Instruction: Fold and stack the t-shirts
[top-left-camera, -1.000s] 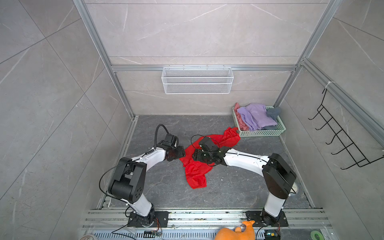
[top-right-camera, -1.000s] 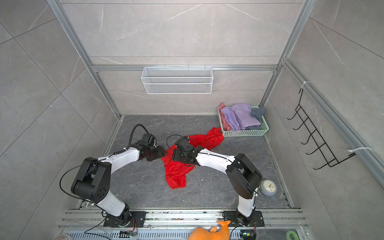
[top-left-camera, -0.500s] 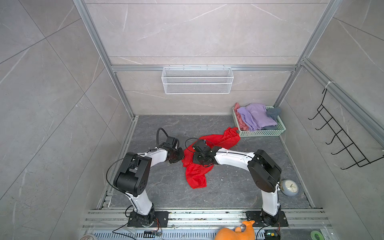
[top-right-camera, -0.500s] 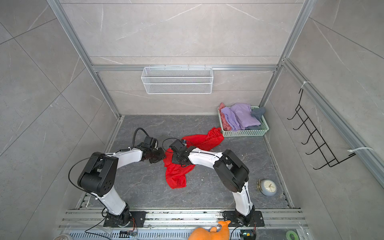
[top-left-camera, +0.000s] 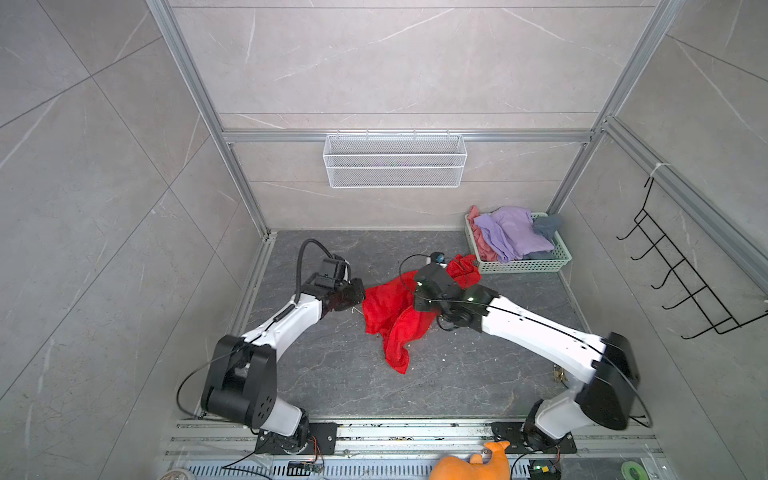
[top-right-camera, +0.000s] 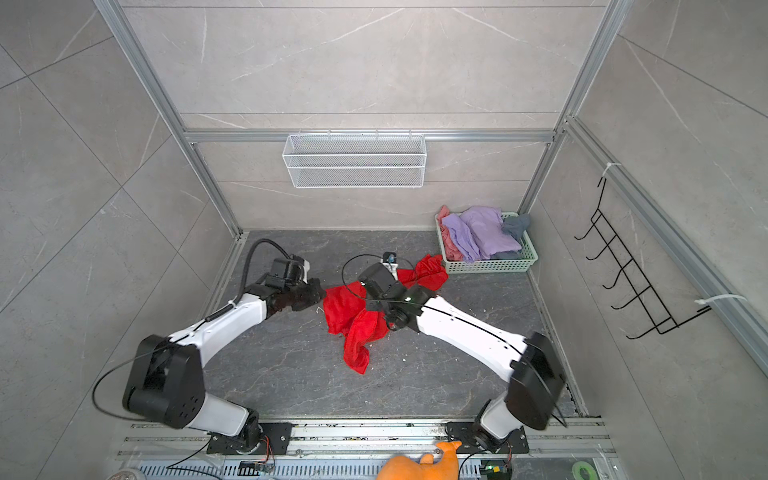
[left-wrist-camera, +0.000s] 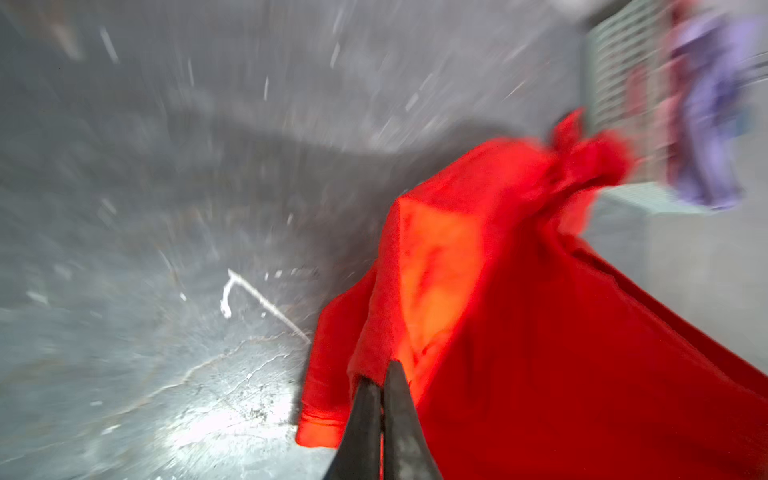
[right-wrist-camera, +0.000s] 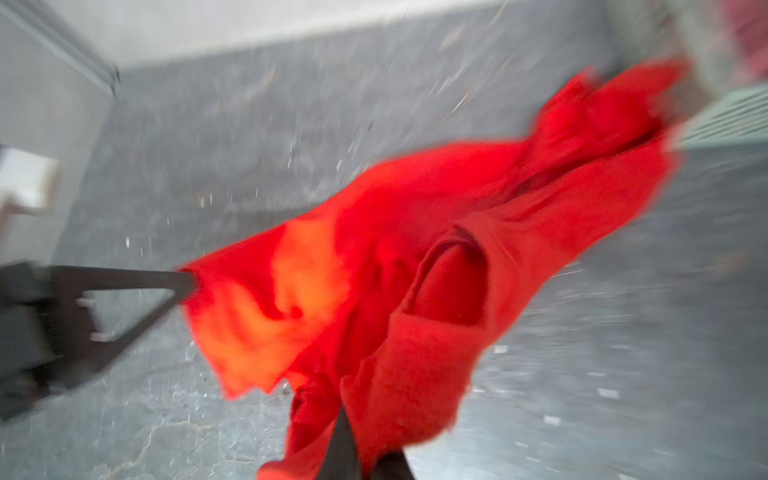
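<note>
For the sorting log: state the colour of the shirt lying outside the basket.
The shirt is plain bright red, with no pattern; it shows best in a top view.

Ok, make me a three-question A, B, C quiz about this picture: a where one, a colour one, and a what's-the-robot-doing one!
1. Where does the pale green plastic basket stand? A) far right corner of the floor B) hung on the wall C) between the arms
2. What colour is the soft cloth t-shirt on top in it? A) yellow B) lavender purple C) green
3. What is the left tool doing? A) gaping open B) shut on the bright red cloth t-shirt C) holding the basket
Answers: 1 A, beside the back wall, right. 2 B, purple lies uppermost. 3 B, the left wrist view shows it pinching red cloth.
</note>
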